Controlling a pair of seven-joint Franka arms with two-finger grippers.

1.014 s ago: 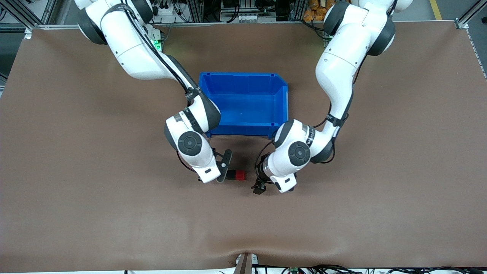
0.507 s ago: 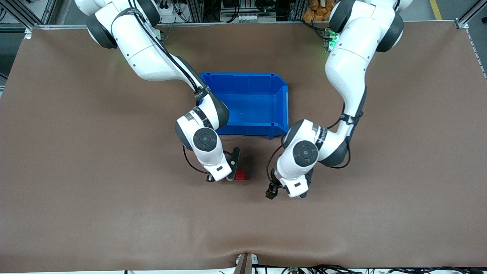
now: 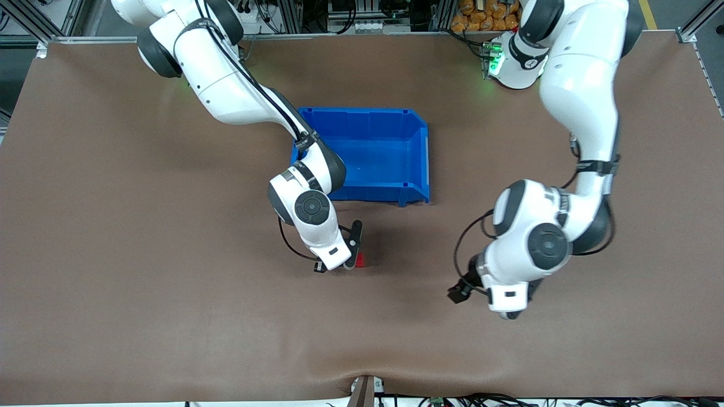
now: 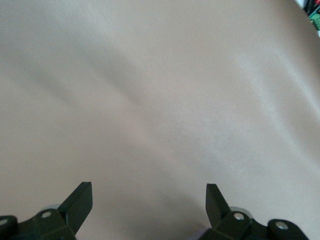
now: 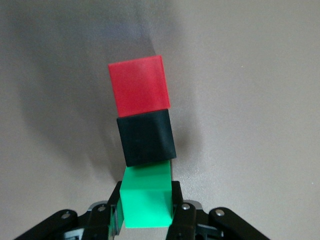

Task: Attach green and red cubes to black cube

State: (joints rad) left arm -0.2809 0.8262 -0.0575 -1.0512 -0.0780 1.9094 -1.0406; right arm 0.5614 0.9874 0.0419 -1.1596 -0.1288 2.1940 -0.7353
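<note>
Bin (image 3: 370, 148) holds nothing (cubes (image 5: 142, 147) sit outside, joined).

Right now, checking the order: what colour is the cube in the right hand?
Green cube, clearest in the right wrist view.

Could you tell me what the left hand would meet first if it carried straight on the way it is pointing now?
Probably only the bare table: the left hand is open, and its wrist view shows nothing but brown surface ahead, though the depth is unclear.

place: robotics lab | evidence: brown-matted table (image 3: 113, 226), aluminium framing (image 3: 34, 22), cabling, blue bin (image 3: 370, 116)
</note>
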